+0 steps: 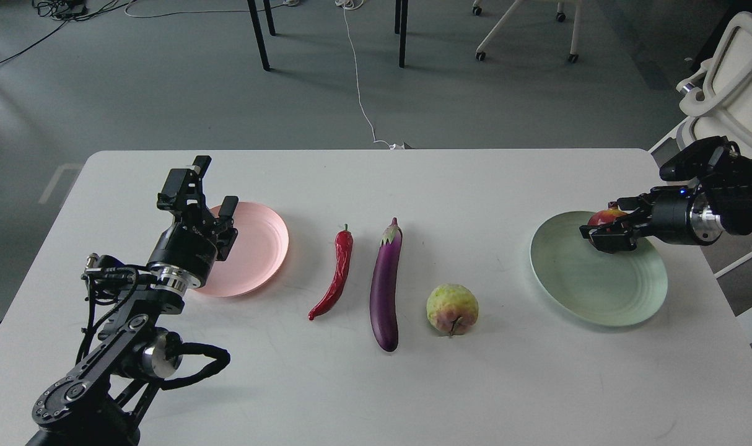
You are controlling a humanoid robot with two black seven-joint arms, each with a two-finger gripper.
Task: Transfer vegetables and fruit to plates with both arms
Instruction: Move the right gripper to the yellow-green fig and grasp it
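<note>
My right gripper (604,232) is shut on the dark red pomegranate (604,217) and holds it low over the far part of the mint green plate (599,285); the fingers hide most of the fruit. My left gripper (205,186) is open and empty above the left rim of the pink plate (258,248). The red chili pepper (336,272), the purple eggplant (385,285) and the yellow-green apple-like fruit (452,308) lie side by side on the white table (413,384) between the plates.
A white chair (729,80) stands just off the table's right edge behind my right arm. Chair and table legs and a white cable lie on the floor beyond the far edge.
</note>
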